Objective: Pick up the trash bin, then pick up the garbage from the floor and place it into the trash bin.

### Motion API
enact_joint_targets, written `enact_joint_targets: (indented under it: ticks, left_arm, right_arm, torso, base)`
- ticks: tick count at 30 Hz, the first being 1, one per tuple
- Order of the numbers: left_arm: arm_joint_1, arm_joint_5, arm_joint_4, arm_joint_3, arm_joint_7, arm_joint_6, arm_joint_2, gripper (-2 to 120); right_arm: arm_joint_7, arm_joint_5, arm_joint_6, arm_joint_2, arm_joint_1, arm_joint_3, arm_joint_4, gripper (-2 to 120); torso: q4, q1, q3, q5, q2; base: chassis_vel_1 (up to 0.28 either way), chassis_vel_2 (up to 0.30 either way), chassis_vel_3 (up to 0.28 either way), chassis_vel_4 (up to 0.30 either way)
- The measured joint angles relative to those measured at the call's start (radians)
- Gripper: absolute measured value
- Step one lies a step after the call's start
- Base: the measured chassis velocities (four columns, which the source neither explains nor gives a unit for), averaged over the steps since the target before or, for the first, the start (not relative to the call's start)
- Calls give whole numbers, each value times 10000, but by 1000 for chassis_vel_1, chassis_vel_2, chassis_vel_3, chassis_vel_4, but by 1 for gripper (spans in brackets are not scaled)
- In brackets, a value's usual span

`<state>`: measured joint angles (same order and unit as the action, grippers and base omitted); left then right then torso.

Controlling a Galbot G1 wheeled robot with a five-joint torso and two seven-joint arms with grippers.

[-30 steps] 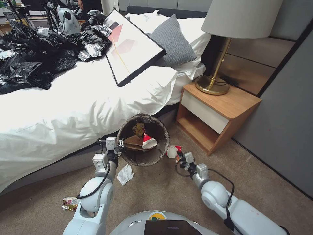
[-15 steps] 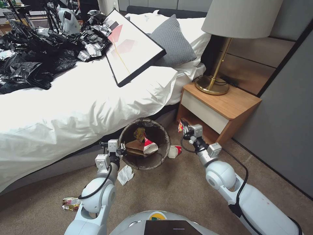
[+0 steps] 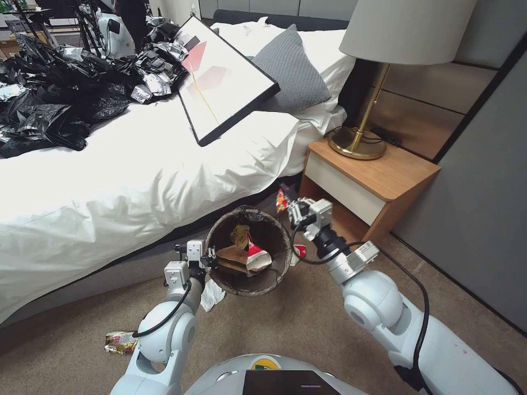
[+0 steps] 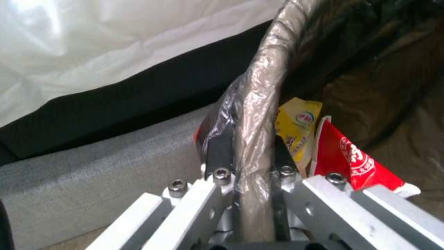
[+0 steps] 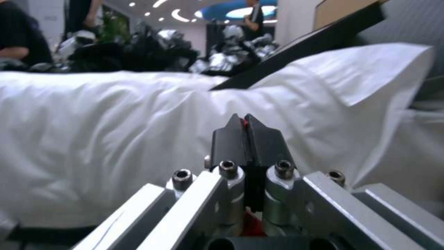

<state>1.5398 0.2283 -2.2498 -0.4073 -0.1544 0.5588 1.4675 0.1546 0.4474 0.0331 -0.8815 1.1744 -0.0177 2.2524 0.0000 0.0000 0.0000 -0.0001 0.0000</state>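
The trash bin [image 3: 277, 233] hangs tilted above the carpet, its dark bag folded over the rim [image 4: 263, 80]. My left gripper [image 3: 211, 258] [image 4: 249, 149] is shut on that rim, one finger inside and one outside. Inside the bin lie a yellow wrapper [image 3: 240, 236] [image 4: 296, 128], a brown paper bag [image 3: 230, 257] and a red-and-white wrapper [image 3: 257, 255] [image 4: 351, 159]. My right gripper [image 3: 286, 197] [image 5: 244, 125] is shut on a red crumpled wrapper [image 3: 281, 202], held just beyond the bin's far right rim. Garbage on the floor: a white tissue [image 3: 211, 293], a foil wrapper [image 3: 119, 342] and a red-and-white piece [image 3: 300, 251].
The white-covered bed [image 3: 137, 181] runs along the left, with a heap of black bags [image 3: 60, 99] and a framed picture [image 3: 225, 77] on it. A wooden nightstand [image 3: 373, 186] with a brass lamp [image 3: 357, 142] stands right of the bin. Open carpet [image 3: 285, 323] lies in front.
My right arm has risen from the floor with the red wrapper and swung left, to the bin's far rim. The bin has moved slightly right and tilted more.
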Motion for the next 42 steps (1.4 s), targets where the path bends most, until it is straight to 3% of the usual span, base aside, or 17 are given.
enact_joint_targets:
  ticks: [8, 20, 28, 30, 33, 38, 39, 42]
  left_arm:
    - [52, -1, -67, 15, 1, 7, 53, 0]
    - [29, 7, -74, 97, -8, 72, 111, 0]
    - [41, 17, -143, 82, -13, 139, 105, 0]
    - [46, 20, -151, 81, -13, 146, 104, 0]
    - [68, 25, -164, 85, -16, 187, 97, 0]
    - [80, 31, -181, 91, -15, 234, 80, 0]
    - [85, 35, -185, 93, -14, 245, 67, 0]
    - [90, 37, -187, 93, -12, 250, 57, 0]
  right_arm:
    - [-73, -612, 36, -97, -140, 1431, -703, 0]
    - [-157, -846, 140, -195, -128, 1787, -1326, -2]
    - [-234, -985, 251, -246, -165, 1790, -1468, 28]
    - [-237, -997, 257, -249, -165, 1788, -1471, 30]
    - [-278, -1069, 301, -254, -140, 1758, -1478, 46]
    - [-306, -1115, 337, -248, -120, 1734, -1481, 59]
    - [-310, -1146, 368, -240, -119, 1720, -1494, 67]
    - [-325, -1178, 402, -233, -118, 1710, -1498, 73]
  torso:
    - [0, 0, 0, 2, 0]
    - [0, 0, 0, 2, 0]
    - [-1, 0, 0, 1, 0]
    - [0, 0, 0, 2, 0]
    - [0, 0, 0, 2, 0]
    - [0, 0, 0, 1, 0]
    - [0, 0, 0, 1, 0]
    - [0, 0, 0, 1, 0]
  base:
    - [0, 0, 0, 0]
    - [0, 0, 0, 0]
    - [0, 0, 0, 0]
    - [0, 0, 0, 0]
    - [0, 0, 0, 0]
    - [0, 0, 0, 0]
    - [0, 0, 0, 0]
    - [0, 0, 0, 0]
